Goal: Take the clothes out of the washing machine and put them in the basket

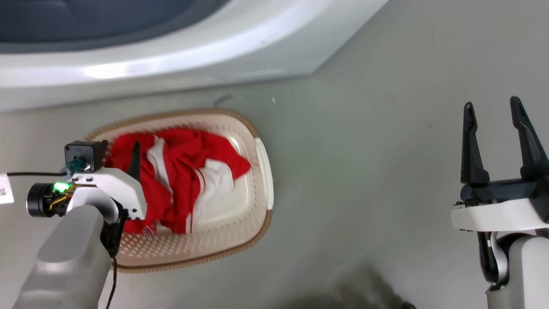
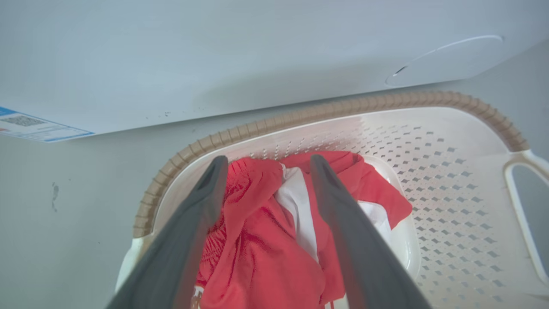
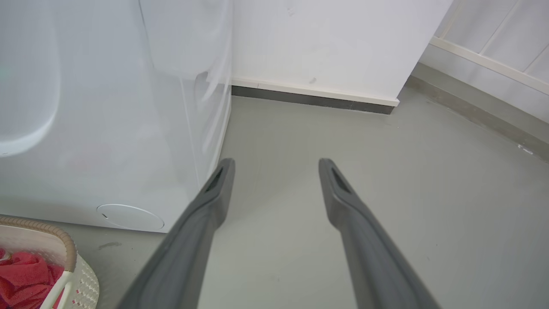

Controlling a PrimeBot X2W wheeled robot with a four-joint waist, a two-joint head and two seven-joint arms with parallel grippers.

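The red and white clothes [image 1: 184, 171] lie heaped in the cream basket [image 1: 262, 171] on the floor, just in front of the white washing machine [image 1: 171, 64]. My left gripper [image 1: 133, 150] hangs over the basket's left half. In the left wrist view it [image 2: 268, 161] is open, fingers spread above the clothes [image 2: 257, 240], with the basket's brown rim [image 2: 343, 107] and the washing machine's front [image 2: 214, 64] beyond. My right gripper [image 1: 492, 103] stands open and empty over bare floor far to the right. The right wrist view has it [image 3: 276, 161] beside the washing machine [image 3: 107, 128], with basket [image 3: 64, 240] and clothes [image 3: 21, 274] in the corner.
Grey floor [image 1: 364, 171] stretches right of the basket. A white wall with a dark baseboard [image 3: 309, 98] stands behind the washer. A round service cover [image 3: 130, 216] sits low on the washer's front. A black cable [image 1: 112, 283] hangs from my left arm.
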